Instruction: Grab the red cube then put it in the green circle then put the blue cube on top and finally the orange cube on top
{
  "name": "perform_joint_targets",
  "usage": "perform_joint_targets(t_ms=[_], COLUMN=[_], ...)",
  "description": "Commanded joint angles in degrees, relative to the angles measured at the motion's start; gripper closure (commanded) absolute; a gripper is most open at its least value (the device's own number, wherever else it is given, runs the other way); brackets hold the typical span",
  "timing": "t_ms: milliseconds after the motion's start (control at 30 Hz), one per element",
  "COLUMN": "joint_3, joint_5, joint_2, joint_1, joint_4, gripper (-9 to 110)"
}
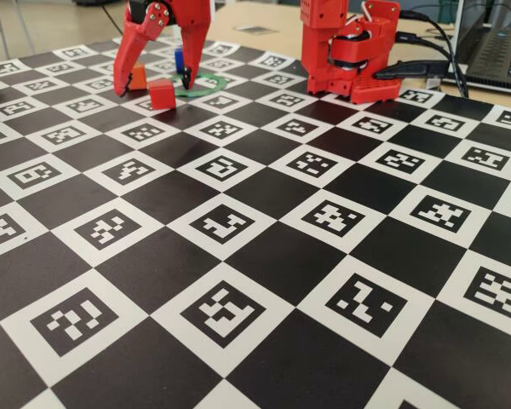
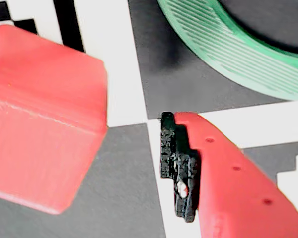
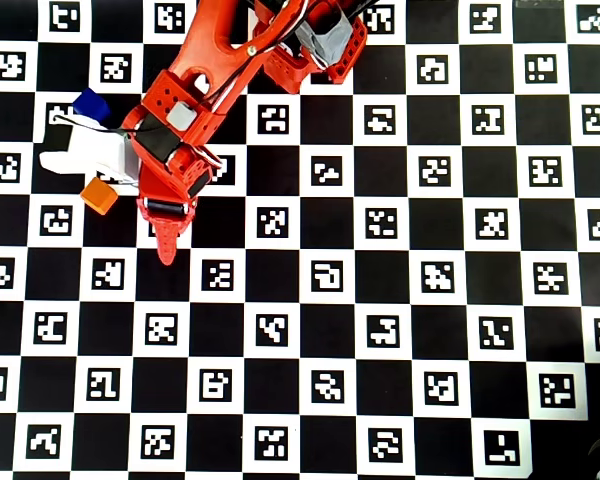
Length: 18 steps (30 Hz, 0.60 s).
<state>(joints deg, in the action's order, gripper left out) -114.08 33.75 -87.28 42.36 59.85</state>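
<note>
The red tool (image 1: 153, 81), its two prongs spread apart and empty, straddles the red cube (image 1: 162, 93) sitting on the checkered counter (image 1: 264, 256) just beside the green circle (image 1: 206, 86); the cube looks light, rigid and matte, best pinched across opposite flat faces.

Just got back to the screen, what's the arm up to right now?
The gripper is open and lowered over the red cube, one finger on each side, not yet closed. The cube sits on the board just outside the green circle, which looks empty. The blue cube and orange cube wait nearby, unstacked.
</note>
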Motion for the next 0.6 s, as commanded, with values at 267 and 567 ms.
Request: perform_joint_targets(t_ms=[267, 567], joint_3=[0.6, 0.2], joint_5=[-0.4, -2.0], joint_2=[-0.7, -0.7], joint_1=[-0.4, -0.9], joint_4=[-1.7, -2.2], gripper=[50, 50])
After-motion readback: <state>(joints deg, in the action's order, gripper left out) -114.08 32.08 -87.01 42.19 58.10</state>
